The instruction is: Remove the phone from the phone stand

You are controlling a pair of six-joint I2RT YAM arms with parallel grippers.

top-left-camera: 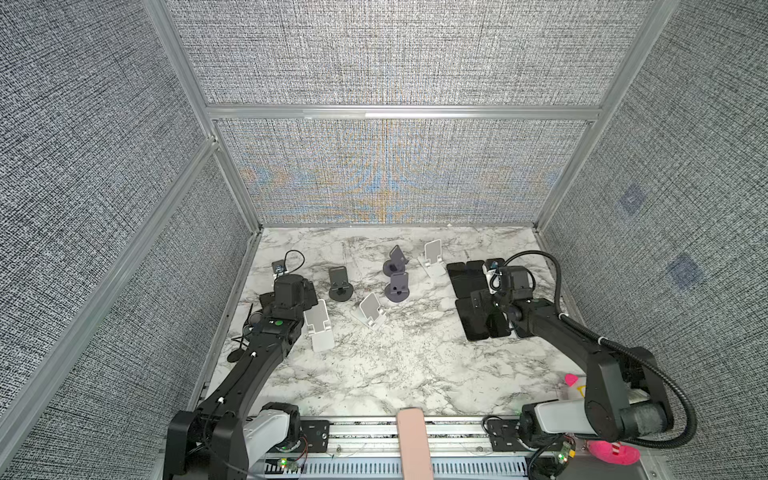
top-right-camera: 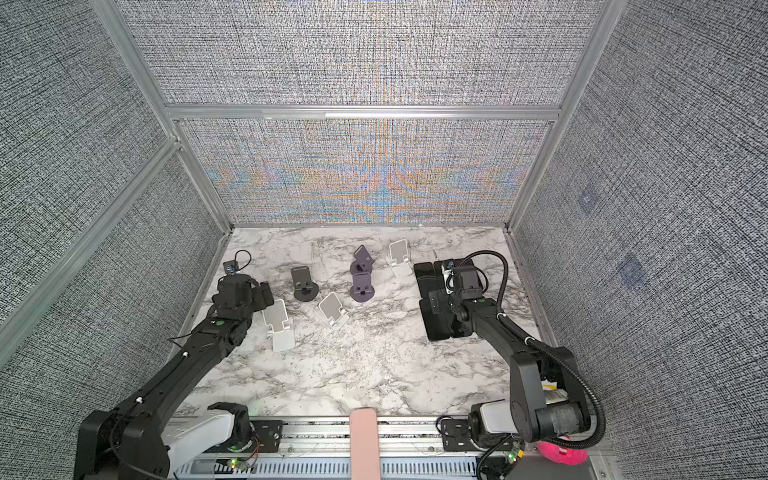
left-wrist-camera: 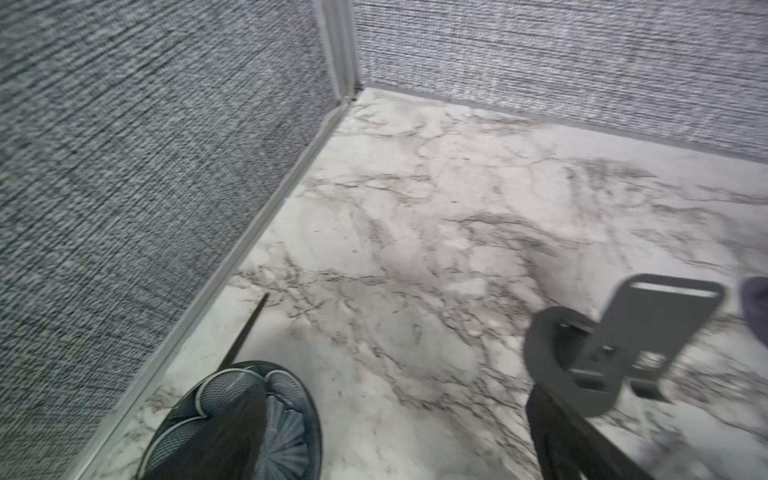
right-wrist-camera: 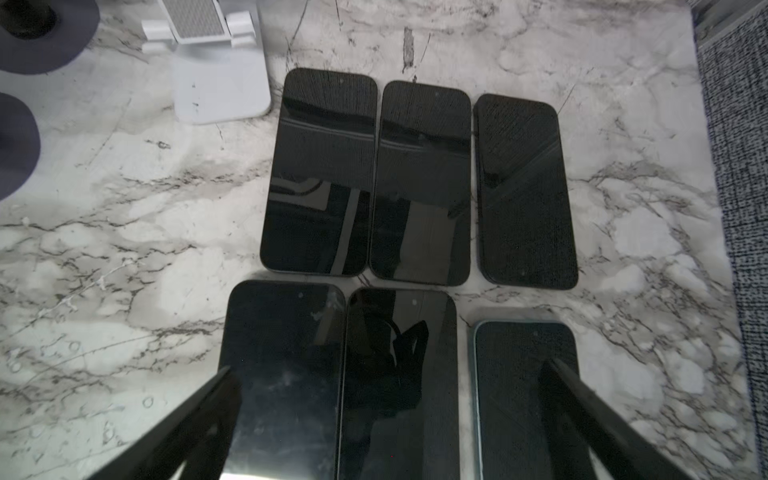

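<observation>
Several black phones lie flat, screens up, in two rows at the table's right. My right gripper hovers open over the near row, and its jaws hold nothing; in a top view the right gripper covers those phones. All the phone stands are empty: a white stand beside my left arm, a dark grey stand, another white stand, two purple stands and a far white stand. My left gripper is open near the left wall, left of the dark grey stand.
A black round mesh disk with a thin rod lies by my left finger. Fabric walls close in the left, back and right. A pink bar sticks up at the front edge, and pink items sit at the front right.
</observation>
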